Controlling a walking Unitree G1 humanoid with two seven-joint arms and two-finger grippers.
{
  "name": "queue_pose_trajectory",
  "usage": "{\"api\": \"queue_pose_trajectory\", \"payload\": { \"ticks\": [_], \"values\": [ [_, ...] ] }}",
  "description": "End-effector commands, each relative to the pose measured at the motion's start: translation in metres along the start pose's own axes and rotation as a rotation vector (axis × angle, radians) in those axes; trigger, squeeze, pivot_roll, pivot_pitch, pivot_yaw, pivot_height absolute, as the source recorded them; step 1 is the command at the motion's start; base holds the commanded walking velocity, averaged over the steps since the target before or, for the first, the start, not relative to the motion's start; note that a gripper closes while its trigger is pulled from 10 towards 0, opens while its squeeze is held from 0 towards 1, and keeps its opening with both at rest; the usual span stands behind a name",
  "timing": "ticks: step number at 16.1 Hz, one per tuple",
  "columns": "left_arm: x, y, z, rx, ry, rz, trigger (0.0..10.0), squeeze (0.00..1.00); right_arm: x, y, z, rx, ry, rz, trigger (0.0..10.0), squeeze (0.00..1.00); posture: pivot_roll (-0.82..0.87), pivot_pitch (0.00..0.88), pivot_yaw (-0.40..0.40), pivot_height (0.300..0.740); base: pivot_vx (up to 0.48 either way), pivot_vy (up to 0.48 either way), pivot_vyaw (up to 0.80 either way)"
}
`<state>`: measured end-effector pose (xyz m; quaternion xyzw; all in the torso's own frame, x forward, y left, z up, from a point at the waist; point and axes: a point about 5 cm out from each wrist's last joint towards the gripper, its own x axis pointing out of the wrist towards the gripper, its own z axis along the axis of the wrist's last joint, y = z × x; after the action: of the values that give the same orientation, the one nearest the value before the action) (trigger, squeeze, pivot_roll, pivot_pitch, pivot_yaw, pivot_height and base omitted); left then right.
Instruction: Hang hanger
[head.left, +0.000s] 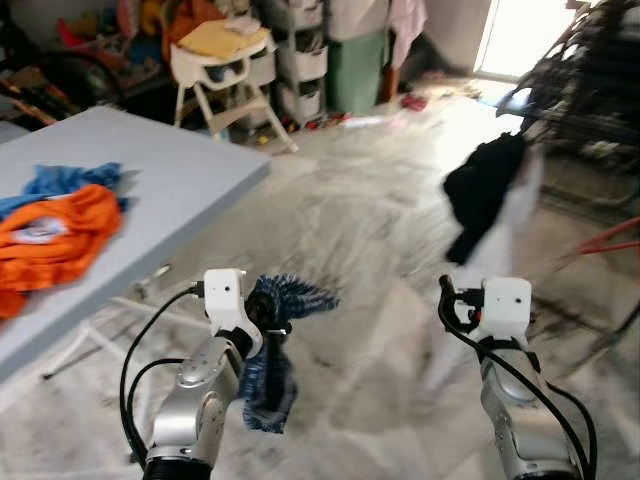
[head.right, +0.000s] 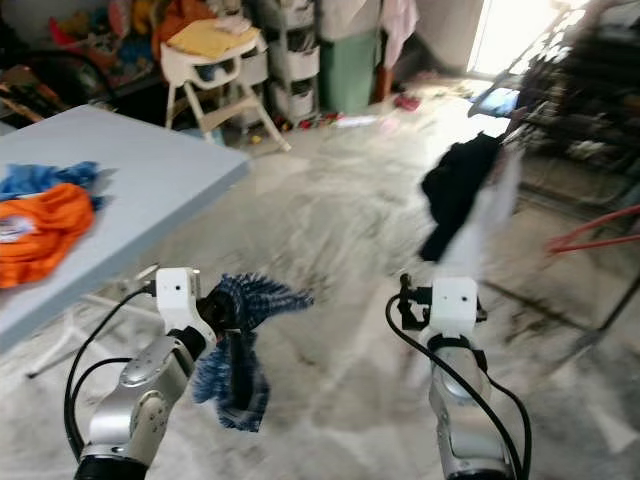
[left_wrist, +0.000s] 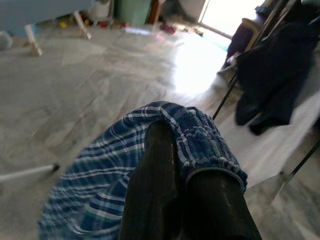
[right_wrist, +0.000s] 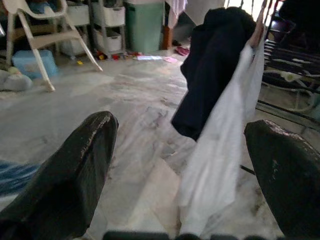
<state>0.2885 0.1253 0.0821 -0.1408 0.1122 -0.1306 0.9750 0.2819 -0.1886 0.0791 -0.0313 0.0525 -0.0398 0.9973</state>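
Drooping blue plaid cloth (head.left: 272, 350), bunched in left hand (head.left: 268, 318).

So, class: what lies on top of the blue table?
On the table: an orange garment and, behind it, a blue cloth. Anything beneath them is hidden.

2 silver arms (head.left: 200, 395), black cables
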Motion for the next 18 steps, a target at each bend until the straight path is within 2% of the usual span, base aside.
{"api": "queue_pose_trajectory", "payload": {
  "ticks": [1,4,8,11,14,18],
  "values": [
    [-0.002,0.008,0.002,0.006,-0.006,0.025,10.0,0.0,-0.002,0.01,0.002,0.029,0.013,0.056,10.0,0.0,-0.15,0.0,0.049,0.74,0.0,-0.307,0.0],
    [-0.002,0.009,0.002,0.02,-0.006,0.032,10.0,0.0,-0.004,0.009,0.003,0.065,0.002,0.049,10.0,0.0,-0.15,0.0,0.053,0.74,0.0,-0.184,0.0],
    [-0.014,0.015,-0.003,0.141,-0.057,0.078,10.0,0.0,-0.005,0.004,0.01,0.073,-0.025,0.034,10.0,0.0,-0.16,0.0,0.053,0.74,0.0,0.0,0.0],
    [-0.012,0.014,-0.002,0.067,-0.048,0.052,10.0,0.0,-0.005,0.003,0.008,0.087,-0.008,0.016,10.0,0.0,-0.17,0.0,0.05,0.74,0.0,0.0,-0.15],
    [-0.004,0.004,0.001,0.047,-0.081,0.008,10.0,0.0,0.001,0.004,0.01,0.08,-0.009,0.013,10.0,0.0,-0.17,0.0,0.052,0.74,0.172,0.0,-0.71],
    [-0.002,0.004,0.003,0.047,-0.088,-0.004,10.0,0.0,0.004,0.003,0.014,0.08,-0.017,0.001,10.0,0.0,-0.17,0.0,0.056,0.74,0.28,0.0,-0.8]
  ]
}}
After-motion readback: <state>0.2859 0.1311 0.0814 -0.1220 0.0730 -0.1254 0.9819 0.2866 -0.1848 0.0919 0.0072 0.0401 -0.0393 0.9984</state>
